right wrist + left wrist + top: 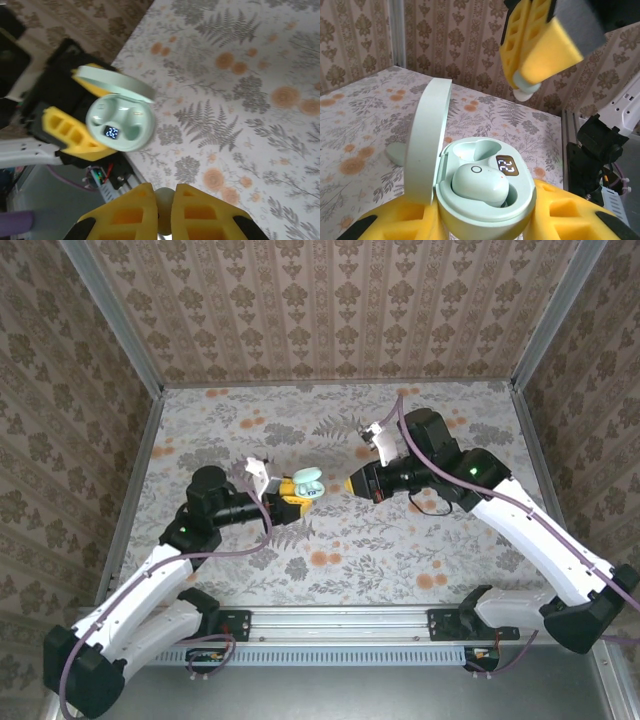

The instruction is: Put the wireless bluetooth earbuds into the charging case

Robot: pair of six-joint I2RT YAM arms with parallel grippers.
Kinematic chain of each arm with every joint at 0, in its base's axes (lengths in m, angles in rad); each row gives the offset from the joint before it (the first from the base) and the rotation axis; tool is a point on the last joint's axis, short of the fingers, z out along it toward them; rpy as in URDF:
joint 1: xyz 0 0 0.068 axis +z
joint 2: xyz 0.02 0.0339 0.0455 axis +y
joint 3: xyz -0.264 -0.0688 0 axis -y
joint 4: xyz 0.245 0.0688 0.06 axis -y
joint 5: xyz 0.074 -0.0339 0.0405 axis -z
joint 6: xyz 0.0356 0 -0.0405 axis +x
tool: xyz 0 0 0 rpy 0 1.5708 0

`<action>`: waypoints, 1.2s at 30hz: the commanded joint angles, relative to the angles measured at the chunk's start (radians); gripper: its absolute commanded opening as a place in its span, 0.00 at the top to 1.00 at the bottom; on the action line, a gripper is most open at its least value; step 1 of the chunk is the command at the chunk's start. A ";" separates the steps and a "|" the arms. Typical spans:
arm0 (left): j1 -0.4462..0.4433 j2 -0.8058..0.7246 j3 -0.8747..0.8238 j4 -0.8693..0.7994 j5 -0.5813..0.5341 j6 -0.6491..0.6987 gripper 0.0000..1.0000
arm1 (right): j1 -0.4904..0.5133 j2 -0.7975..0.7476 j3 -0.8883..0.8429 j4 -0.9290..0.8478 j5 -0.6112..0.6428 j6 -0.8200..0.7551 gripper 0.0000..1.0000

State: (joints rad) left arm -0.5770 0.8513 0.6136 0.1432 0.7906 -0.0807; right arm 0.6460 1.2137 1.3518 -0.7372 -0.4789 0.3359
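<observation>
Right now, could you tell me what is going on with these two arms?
The left gripper holds the case, its lid open, with one earbud seated and the other socket empty. The right gripper is shut on the second earbud and holds it apart from the case, not yet in.

I count one charging case; two earbuds, I think: a seated earbud inside the case; a half-hidden earbud in the right gripper.
</observation>
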 commanded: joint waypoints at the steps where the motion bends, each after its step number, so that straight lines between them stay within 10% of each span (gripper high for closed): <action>1: -0.023 0.023 0.050 0.029 0.034 0.045 0.84 | 0.028 -0.022 0.029 0.044 -0.048 -0.016 0.91; 36: -0.081 0.026 0.049 0.053 0.015 0.023 0.84 | 0.072 0.036 -0.072 0.260 -0.098 0.064 0.92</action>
State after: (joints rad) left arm -0.6498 0.8928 0.6449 0.1661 0.8001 -0.0586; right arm 0.7120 1.2522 1.2831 -0.5068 -0.5549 0.3862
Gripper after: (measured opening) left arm 0.332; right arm 0.084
